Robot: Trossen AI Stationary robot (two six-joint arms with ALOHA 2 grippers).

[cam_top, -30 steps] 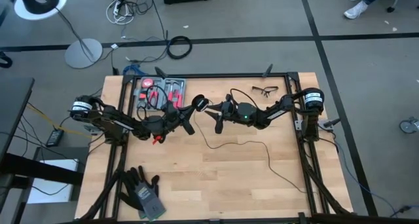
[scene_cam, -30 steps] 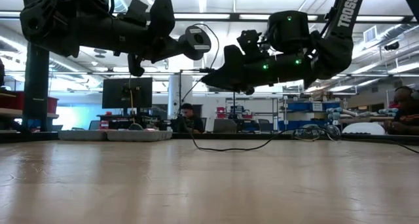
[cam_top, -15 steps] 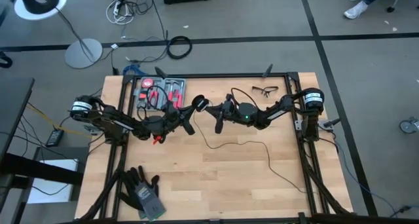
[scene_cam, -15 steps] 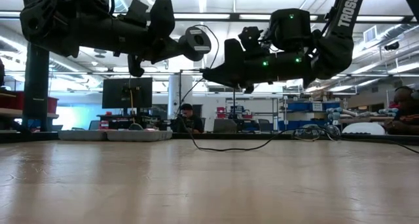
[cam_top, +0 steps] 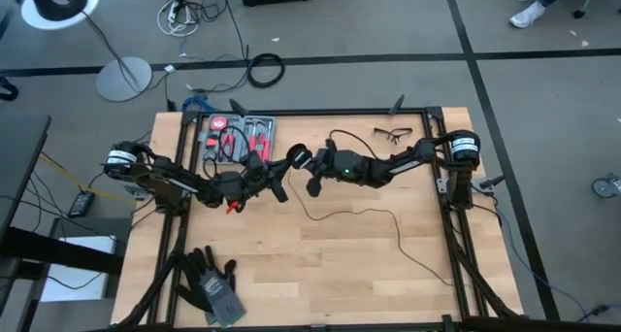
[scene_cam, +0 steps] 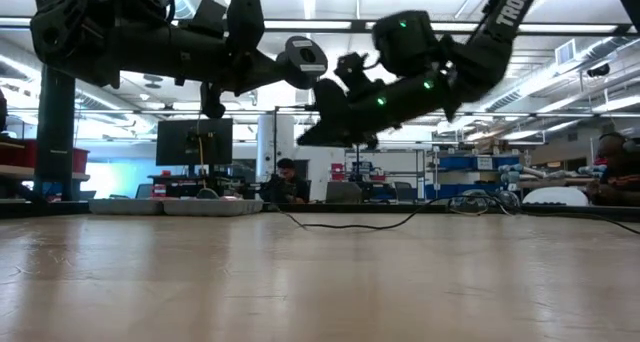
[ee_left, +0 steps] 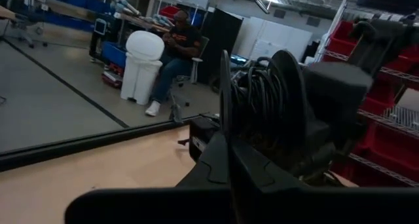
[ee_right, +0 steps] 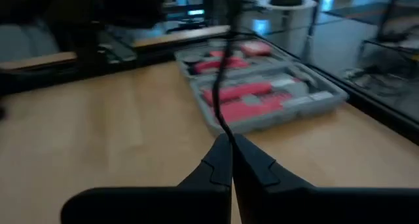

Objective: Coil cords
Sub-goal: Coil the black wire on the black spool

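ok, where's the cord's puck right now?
High view: the puck is raised mid-table at the left gripper, beside the right gripper, near the tool case.

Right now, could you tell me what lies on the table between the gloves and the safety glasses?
In the high view, only the thin cord crosses the bare wood between the gloves and the safety glasses.

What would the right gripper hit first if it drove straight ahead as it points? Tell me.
Probably the grey tool case, ahead of the right gripper, which is shut on the cord. Depth is unclear; the left gripper is close alongside.
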